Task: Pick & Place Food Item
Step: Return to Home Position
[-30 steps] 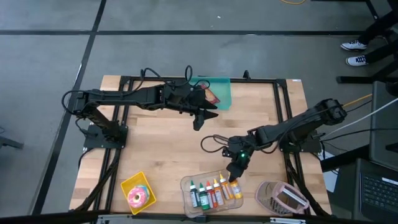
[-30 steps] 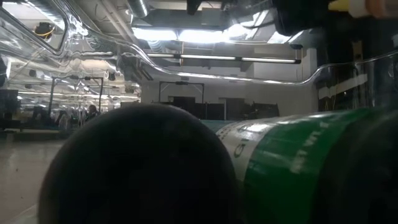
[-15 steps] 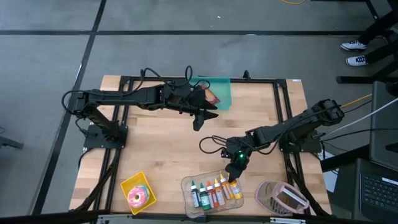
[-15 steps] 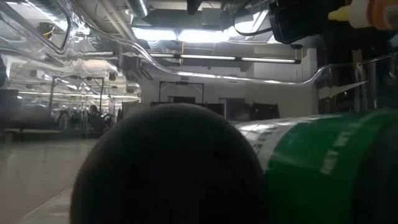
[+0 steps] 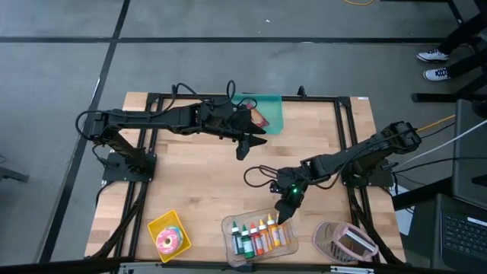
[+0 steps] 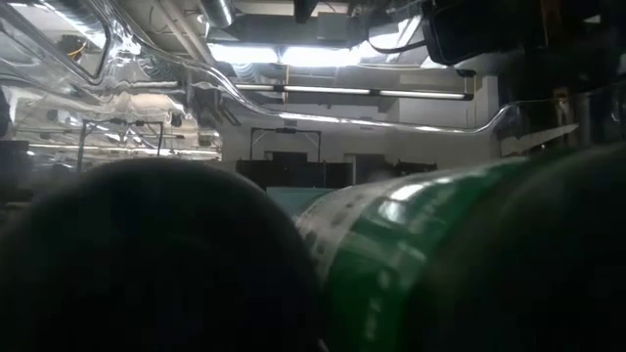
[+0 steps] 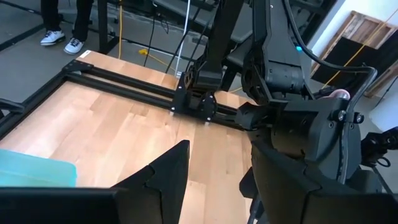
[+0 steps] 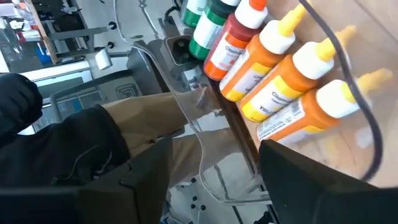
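Note:
A clear container [image 5: 228, 245] near the table's front edge holds a row of squeeze bottles [image 5: 262, 234] lying side by side: green, red, orange and yellow-tipped [image 8: 273, 74]. My right gripper [image 5: 283, 216] hangs open just above the row's right end, with only the container's clear wall [image 8: 205, 134] showing between its fingers. My left gripper [image 5: 249, 146] stands open and empty, high over the table's far middle, next to a teal tray [image 5: 268, 113]. In the low view a green bottle [image 6: 421, 244] and a dark round shape fill the lower half of the picture.
A yellow box with a pink donut [image 5: 169, 240] sits at the front left. A pink basket [image 5: 344, 242] sits at the front right. A reddish item [image 5: 258, 116] lies on the teal tray. Bare wood [image 5: 198, 179] spreads between the arms. Cables loop near the right arm.
My right gripper has opened and let go of the yellow-tipped orange bottle. The bottle has dropped out of the low view's upper right and now lies in the container at the right end of the row. The green bottle near the low camera has shifted.

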`<state>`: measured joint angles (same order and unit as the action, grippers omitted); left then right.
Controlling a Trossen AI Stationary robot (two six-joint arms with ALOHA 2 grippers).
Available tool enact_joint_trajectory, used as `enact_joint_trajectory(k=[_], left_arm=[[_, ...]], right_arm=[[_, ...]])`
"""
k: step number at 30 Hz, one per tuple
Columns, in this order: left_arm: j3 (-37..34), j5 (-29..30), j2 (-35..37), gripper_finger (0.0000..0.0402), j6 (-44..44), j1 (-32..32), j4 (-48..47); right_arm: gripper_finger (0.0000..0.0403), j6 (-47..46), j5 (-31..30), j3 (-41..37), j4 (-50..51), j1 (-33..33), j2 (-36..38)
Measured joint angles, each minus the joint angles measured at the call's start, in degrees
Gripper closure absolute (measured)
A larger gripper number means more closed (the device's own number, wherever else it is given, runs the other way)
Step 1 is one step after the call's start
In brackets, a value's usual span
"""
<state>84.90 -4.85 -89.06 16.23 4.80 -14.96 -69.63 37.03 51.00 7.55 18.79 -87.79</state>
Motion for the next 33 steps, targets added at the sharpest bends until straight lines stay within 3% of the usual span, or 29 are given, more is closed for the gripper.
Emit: enact_joint_trajectory(k=[8,12,19,26,33], left_arm=[[0.0,0.3,0.1,0.0233,0.2,0.0,0.4],[0.0,3.9,2.0,0.0233,-1.4,0.7,0.6],[0.0,5.1,5.6,0.0233,-1.5,3.7,4.8],[0.0,4.8,9.2,0.0233,-3.5,5.1,15.7],[0.0,2.3,14.3,0.0233,-6.0,6.0,25.6]], right_arm=[[0.0178,-0.5,-0.7,0.0,-5.9,-0.2,0.1],[0.0179,-0.2,-2.2,0.0,-11.0,-1.3,0.9],[0.0179,4.6,-9.0,0.0,-23.0,-5.4,2.7],[0.0179,13.5,-17.3,0.0,-36.7,-9.8,5.3],[0.0179,31.2,-25.3,0.0,-43.7,-11.7,12.9]])
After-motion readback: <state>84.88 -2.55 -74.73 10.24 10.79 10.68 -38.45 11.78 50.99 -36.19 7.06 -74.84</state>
